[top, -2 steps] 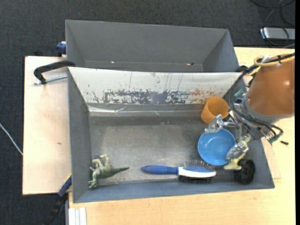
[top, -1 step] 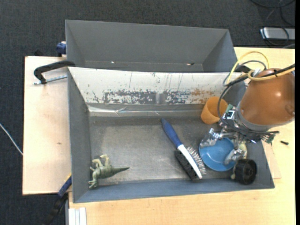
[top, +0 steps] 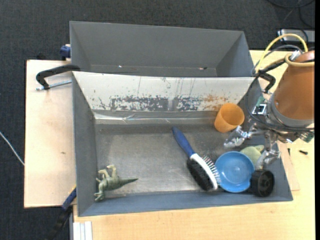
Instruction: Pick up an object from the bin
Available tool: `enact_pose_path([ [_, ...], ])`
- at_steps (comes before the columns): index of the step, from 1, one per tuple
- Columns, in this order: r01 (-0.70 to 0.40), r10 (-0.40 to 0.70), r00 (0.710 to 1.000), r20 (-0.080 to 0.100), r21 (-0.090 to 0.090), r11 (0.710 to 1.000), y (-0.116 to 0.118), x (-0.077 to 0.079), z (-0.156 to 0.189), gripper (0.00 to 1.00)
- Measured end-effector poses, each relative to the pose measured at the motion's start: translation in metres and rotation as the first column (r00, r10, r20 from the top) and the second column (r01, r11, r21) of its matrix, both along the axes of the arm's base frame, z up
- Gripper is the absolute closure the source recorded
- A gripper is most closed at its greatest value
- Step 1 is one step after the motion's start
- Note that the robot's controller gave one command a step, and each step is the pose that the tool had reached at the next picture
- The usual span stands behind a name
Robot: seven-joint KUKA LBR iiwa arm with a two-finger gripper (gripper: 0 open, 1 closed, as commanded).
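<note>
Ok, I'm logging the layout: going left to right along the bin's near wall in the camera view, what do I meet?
Green toy dinosaur → blue-handled brush → blue bowl → black wheel-like piece.

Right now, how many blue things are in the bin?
2. A brush with a blue handle lies near the middle of the floor, and a round blue bowl sits right beside its bristle end, near the front right corner. The arm may hide others.
</note>
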State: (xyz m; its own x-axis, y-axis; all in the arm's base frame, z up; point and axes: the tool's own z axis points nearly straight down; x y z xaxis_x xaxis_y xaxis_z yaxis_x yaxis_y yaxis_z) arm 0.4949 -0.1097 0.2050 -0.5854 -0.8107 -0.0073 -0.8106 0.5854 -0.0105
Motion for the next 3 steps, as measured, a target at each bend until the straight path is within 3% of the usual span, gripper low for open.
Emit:
enact_pose_path([
  [1, -0.031, 0.031, 0.999, -0.011, 0.012, 0.999, -0.015, 0.020, -0.120, 0.00],
  [2, -0.031, 0.030, 1.000, 0.008, 0.009, 0.999, -0.015, 0.025, -0.114, 1.00],
  [3, 0.013, -0.013, 1.000, 0.003, -0.001, 1.000, -0.012, 0.043, 0.029, 1.00],
])
